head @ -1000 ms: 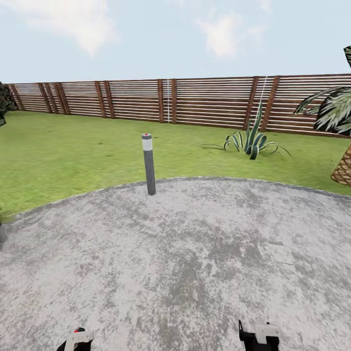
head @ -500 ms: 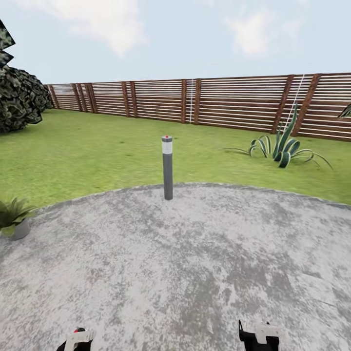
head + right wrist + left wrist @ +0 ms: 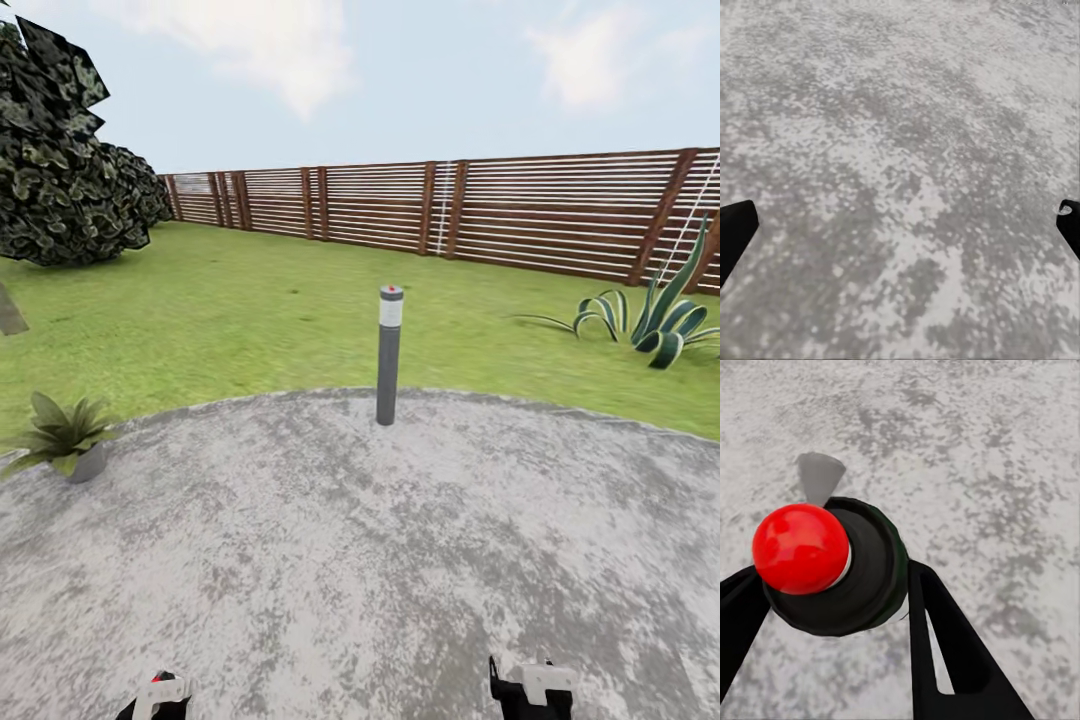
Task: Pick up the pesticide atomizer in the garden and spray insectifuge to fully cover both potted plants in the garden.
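Note:
My left gripper [image 3: 832, 592] is shut on the pesticide atomizer [image 3: 866, 577], a dark round bottle with a red top [image 3: 801, 547] and a pale nozzle, held over the grey paving. This gripper [image 3: 160, 697] also peeks in at the bottom edge of the head view. My right gripper [image 3: 900, 225] stands open with nothing between its fingers, over bare paving, and shows at the bottom of the head view [image 3: 530, 690]. One potted plant [image 3: 65, 437], a low green rosette in a grey pot, sits at the left rim of the patio, well ahead and left of both grippers.
A grey bollard light [image 3: 388, 355] stands at the patio's far edge. Lawn [image 3: 250, 320] lies beyond, closed by a brown slat fence [image 3: 450, 210]. A big dark bush [image 3: 60, 170] fills the far left; a spiky striped plant [image 3: 655, 325] grows at the right.
The camera has turned left, so the whole scene slid right. The potted plant and the dark bush came into view at the left. Both grippers keep their places.

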You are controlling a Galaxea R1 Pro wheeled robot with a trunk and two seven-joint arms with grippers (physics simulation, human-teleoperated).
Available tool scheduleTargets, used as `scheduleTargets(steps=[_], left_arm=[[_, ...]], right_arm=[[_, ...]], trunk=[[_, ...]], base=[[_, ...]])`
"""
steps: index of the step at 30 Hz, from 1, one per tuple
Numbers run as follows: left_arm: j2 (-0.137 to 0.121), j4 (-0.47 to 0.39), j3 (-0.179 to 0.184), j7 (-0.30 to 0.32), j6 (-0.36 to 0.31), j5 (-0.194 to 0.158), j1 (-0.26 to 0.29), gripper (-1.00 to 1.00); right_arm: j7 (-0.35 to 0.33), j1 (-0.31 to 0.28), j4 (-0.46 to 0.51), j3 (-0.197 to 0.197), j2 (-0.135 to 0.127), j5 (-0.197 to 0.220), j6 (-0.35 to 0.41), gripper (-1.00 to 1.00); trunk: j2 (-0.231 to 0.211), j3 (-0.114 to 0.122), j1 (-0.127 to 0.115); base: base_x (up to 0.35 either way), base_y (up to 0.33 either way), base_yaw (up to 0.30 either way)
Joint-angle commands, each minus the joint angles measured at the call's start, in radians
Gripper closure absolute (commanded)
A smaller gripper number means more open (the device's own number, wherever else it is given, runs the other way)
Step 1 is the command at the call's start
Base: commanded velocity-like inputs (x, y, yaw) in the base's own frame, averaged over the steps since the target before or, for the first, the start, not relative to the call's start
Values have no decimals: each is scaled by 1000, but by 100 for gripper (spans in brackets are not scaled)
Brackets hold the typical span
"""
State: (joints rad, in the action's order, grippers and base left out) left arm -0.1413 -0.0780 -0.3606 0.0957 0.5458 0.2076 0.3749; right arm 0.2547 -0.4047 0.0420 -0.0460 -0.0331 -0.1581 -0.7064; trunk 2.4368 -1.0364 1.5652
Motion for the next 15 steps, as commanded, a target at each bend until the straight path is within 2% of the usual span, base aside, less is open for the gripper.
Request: scheduleTargets(steps=[1,15], left_arm=[[0,1,-9,6,3,6,1,100],[0,1,-9,6,3,6,1,100]], right_arm=[[6,0,-1,-5,0,-11,-2,-100],[6,0,-1,-5,1,-11,-2,-100]], trunk=[[0,-1,0],[0,-1,0]], base=[[336,0,276],[336,0,276]])
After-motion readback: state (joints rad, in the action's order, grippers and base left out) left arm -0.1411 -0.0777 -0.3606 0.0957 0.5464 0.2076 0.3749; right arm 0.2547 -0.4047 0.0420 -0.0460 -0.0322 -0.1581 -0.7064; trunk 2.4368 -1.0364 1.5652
